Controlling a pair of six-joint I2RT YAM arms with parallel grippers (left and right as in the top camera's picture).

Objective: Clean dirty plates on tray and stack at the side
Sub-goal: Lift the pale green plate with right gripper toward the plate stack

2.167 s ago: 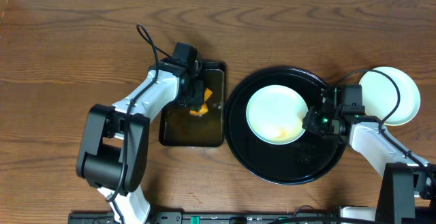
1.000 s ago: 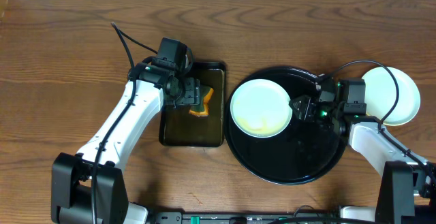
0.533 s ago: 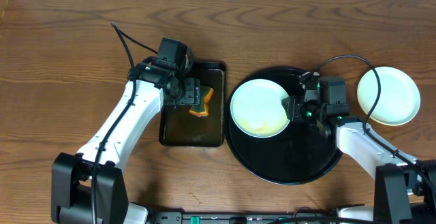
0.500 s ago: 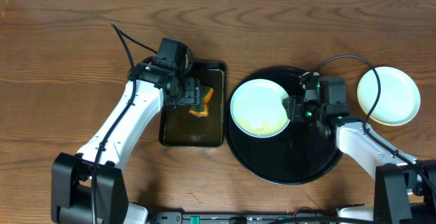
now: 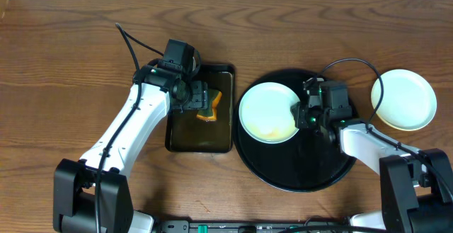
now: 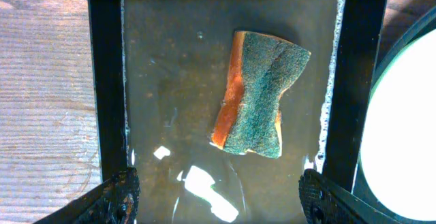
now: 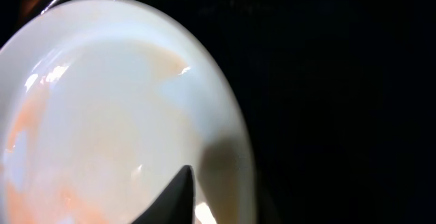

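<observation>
A pale plate (image 5: 265,109) with a faint orange smear lies on the left side of the round black tray (image 5: 311,169). My right gripper (image 5: 301,114) is at this plate's right rim. In the right wrist view one dark finger (image 7: 180,198) rests on the inside of the plate (image 7: 116,101); the other finger is lost against the black tray. It is closing on the rim. A second pale plate (image 5: 403,98) sits on the table to the right of the tray. My left gripper (image 6: 221,200) hangs open above an orange and green sponge (image 6: 259,94).
The sponge lies in murky water in a small rectangular black tray (image 5: 177,134), left of the round tray. In the left wrist view the plate's edge (image 6: 409,135) shows at the right. A cable (image 5: 354,66) loops above the right wrist.
My right gripper has moved left from near the second plate to the smeared plate's right rim and its jaws are a little wider open than before. The left arm has risen and its gripper has opened wider. The smeared plate has shifted slightly left; the second plate has stayed put.
</observation>
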